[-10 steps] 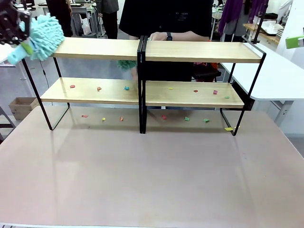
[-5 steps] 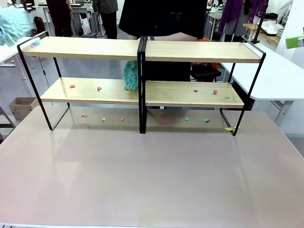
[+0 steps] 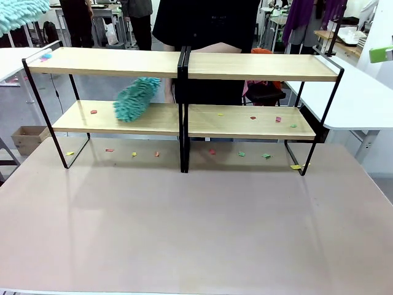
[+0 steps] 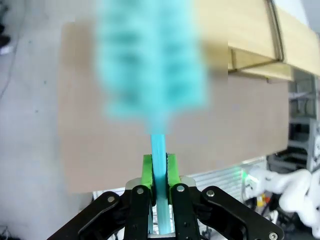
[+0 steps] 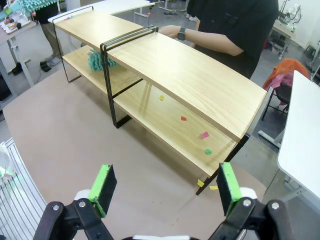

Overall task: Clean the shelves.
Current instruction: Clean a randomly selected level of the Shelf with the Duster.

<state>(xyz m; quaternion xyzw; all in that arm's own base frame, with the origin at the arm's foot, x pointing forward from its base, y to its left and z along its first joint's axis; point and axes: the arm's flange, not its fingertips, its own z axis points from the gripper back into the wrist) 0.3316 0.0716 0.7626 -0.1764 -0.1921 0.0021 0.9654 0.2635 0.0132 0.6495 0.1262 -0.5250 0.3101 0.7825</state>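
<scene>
1. Left pincer (image 4: 159, 163) is clenched on the pale-blue handle of a teal duster (image 4: 150, 55), whose blurred head juts straight ahead of it.
2. Right pincer (image 5: 166, 189) hangs released, pads wide apart.
3. The shelves (image 5: 175, 75) stretch ahead of that pincer on the desk (image 5: 65, 135).
4. A second duster (image 3: 135, 98) is held by a person at the lower left board, and scraps (image 5: 204, 135) dot the lower right one.

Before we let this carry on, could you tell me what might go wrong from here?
First, the left arm's duster hangs by the top left corner of the shelves while a second duster is at the lower left board, so they may clash. Second, scraps swept off the boards may just drop onto the tabletop, where others already lie.
</scene>
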